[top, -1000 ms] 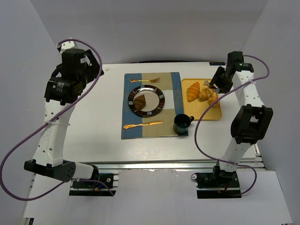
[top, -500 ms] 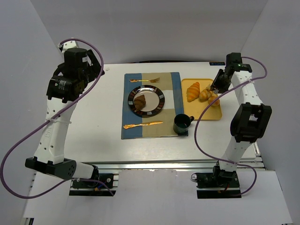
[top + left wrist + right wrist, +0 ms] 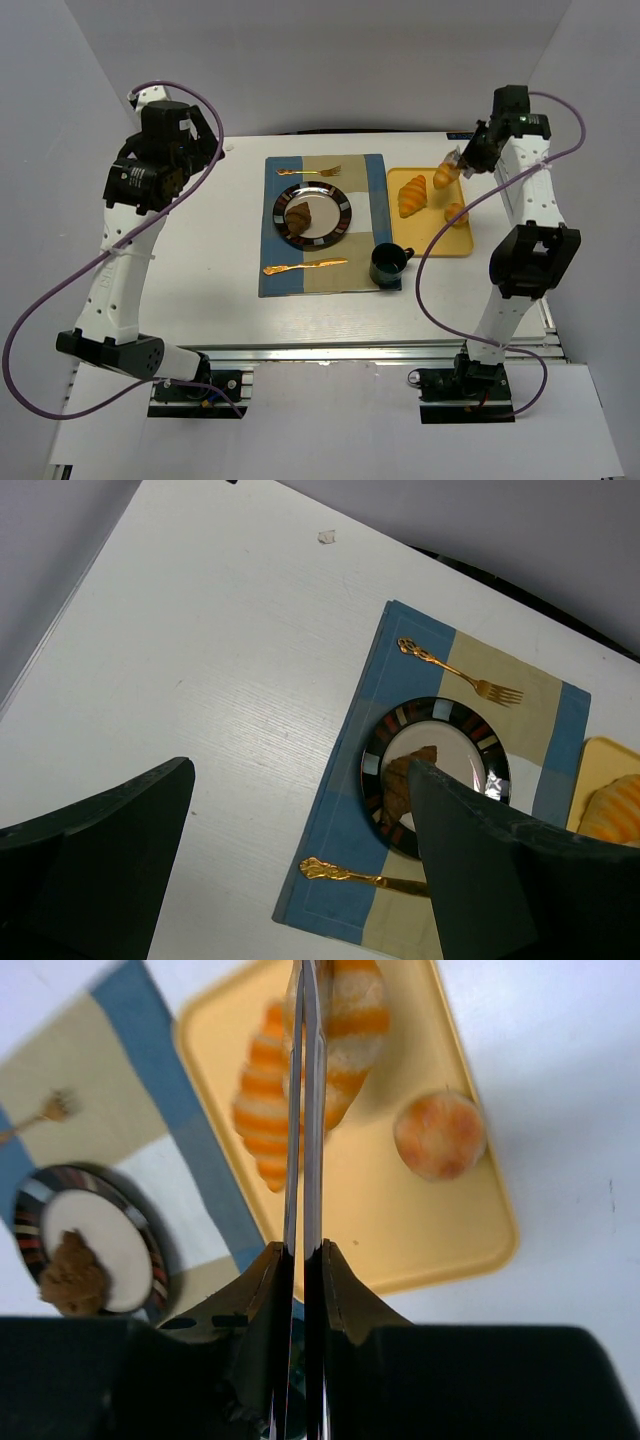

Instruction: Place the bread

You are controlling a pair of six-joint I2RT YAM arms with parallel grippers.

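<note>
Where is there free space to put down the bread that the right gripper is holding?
The plate has bare room right of the brown bread. The tray is free along its near edge; it is crowded further back, around the croissant and round roll. The table left of the placemat is bare.

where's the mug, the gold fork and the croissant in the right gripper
mug [image 3: 387, 263], top view, middle of its opening
gold fork [image 3: 308, 171], top view, middle of its handle
croissant [image 3: 355, 1040], right wrist view, its striped right side
</note>
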